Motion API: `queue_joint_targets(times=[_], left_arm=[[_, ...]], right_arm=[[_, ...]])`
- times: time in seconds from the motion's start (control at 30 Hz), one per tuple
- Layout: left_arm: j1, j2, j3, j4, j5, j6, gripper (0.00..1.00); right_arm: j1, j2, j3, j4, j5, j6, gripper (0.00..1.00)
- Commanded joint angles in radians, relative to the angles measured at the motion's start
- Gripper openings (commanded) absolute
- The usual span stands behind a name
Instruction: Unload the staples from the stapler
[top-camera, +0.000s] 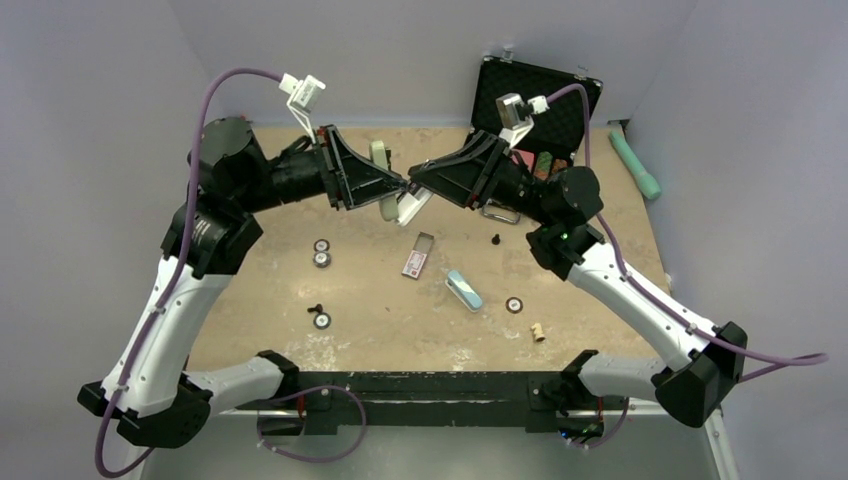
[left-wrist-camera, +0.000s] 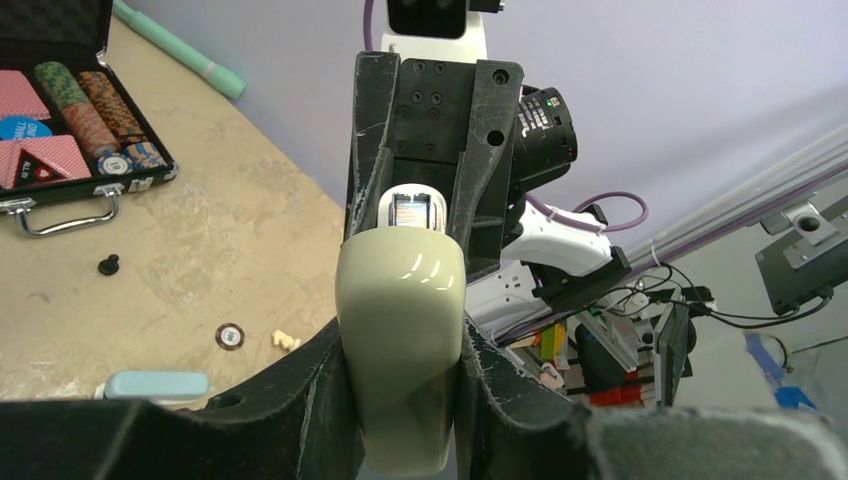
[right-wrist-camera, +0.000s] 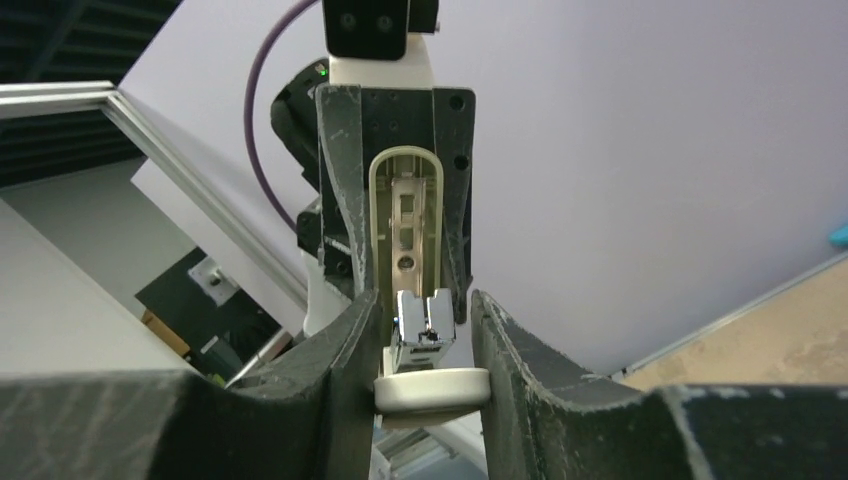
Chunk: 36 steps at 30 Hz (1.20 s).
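Being held mid-air betw. both grippers: stapler (top-camera: 379, 153).
Cream body is clamped by L gripper (left-wrist-camera: 402, 350), long axis crosswise to its fingers; opened white base is pinched by R gripper (right-wrist-camera: 425, 320).

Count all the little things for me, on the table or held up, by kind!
round chips: 4
black pegs: 2
staplers: 2, the pale-blue stapler on the table and the cream-green stapler held in the air
flat labelled box: 1
cream bit: 1
Total: 10
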<state>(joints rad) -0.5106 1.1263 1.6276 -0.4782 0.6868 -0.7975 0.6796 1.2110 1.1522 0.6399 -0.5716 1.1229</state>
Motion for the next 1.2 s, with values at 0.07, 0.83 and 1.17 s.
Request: queue_joint_targets(times=[0.07, 0.83, 1.17], left_arm=[[0.007, -0.044, -0.019, 0.070, -0.001, -0.019, 0.01], [0.006, -0.058, 0.249, -0.568, -0.412, 0.484, 1.00], [0.006, 0.028, 0.196, -0.614, -0.366, 0.438, 0.84]], right_arm=[[0.005, 0.000, 0.046, 0.035, -0.005, -0.024, 0.00], [0.005, -0.060, 0.038, -0.448, -0.034, -0.213, 0.00], [0.005, 0.039, 0.057, -0.638, -0.057, -0.217, 0.00]])
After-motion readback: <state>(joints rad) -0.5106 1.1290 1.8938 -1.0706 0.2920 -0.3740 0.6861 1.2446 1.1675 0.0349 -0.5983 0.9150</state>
